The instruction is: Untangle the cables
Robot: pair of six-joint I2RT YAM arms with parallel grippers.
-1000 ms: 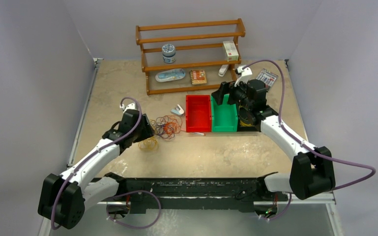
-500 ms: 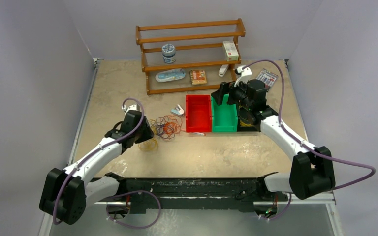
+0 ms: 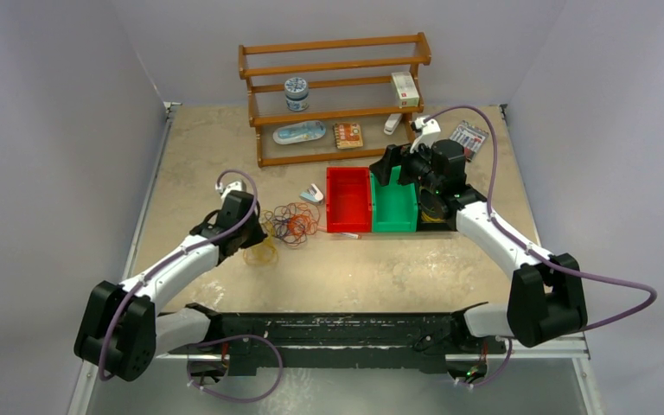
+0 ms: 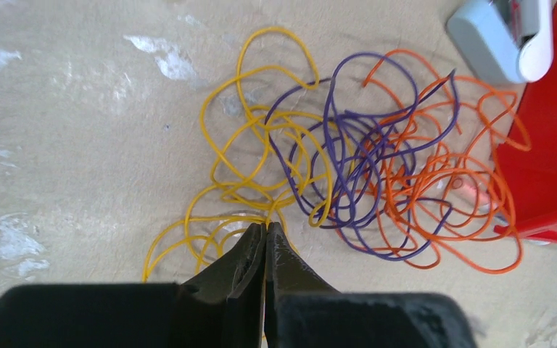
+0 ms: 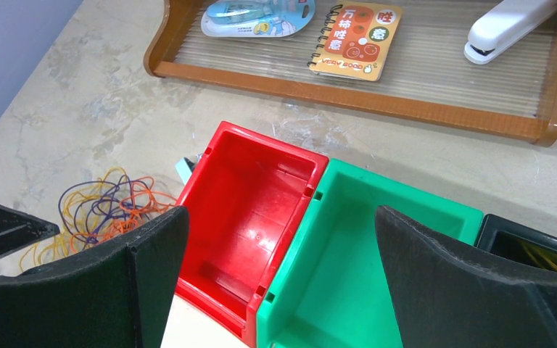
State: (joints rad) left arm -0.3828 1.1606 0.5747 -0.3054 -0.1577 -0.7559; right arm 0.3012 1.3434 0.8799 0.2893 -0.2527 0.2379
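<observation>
The cables point(image 3: 292, 222) lie as a tangle of thin yellow, purple and orange loops on the table, left of the red bin point(image 3: 348, 226). In the left wrist view the yellow loops point(image 4: 250, 145) are nearest, the purple cable point(image 4: 348, 167) is in the middle and the orange cable point(image 4: 450, 181) reaches the bin. My left gripper point(image 4: 267, 226) is shut with its tips where the yellow strands meet, pinching a yellow cable point(image 3: 261, 252). My right gripper point(image 5: 281, 217) hangs wide open over the red bin point(image 5: 221, 145) and green bin point(image 5: 348, 290), holding nothing.
A black bin point(image 5: 529, 246) beside the green bin point(image 3: 394, 226) holds some yellow strands. A small white stapler point(image 4: 500, 36) lies near the tangle's far side. The wooden shelf point(image 3: 337, 112) at the back carries a notebook point(image 5: 355, 32), a stapler point(image 5: 511, 22) and other small items.
My left gripper has moved down a little at the yellow loops and closed its jaws on them. The right arm has stayed still.
</observation>
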